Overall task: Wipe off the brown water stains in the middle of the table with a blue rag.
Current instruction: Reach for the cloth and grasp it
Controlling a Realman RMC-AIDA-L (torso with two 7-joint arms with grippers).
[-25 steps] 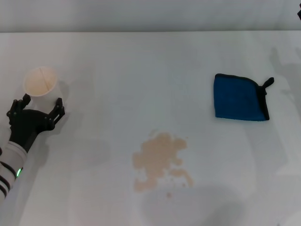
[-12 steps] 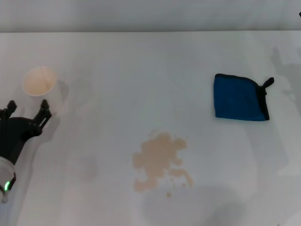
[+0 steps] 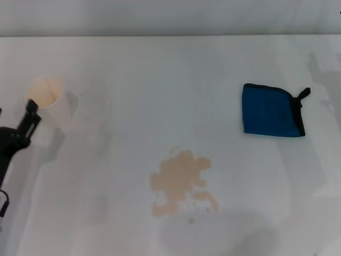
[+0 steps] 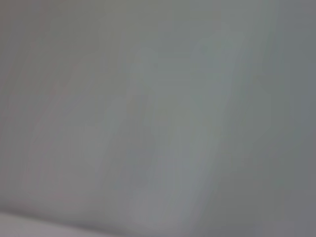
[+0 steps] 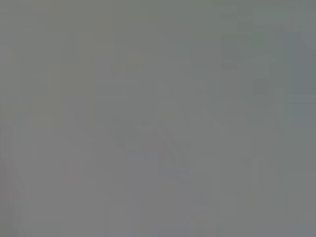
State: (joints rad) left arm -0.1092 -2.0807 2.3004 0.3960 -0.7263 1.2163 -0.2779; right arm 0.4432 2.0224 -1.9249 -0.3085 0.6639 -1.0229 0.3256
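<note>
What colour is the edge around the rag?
Black, around the blue rag, with a black corner loop. Best seen in the head view.

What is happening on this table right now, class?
Nothing is being handled at this moment. A tan, blotchy puddle of brown water stains sits in the middle of the plain white table, not yet wiped. The square blue rag with black edging lies flat and untouched on the right side. The black left gripper is at the left edge, just beside a white paper cup. The right gripper is out of sight.
</note>
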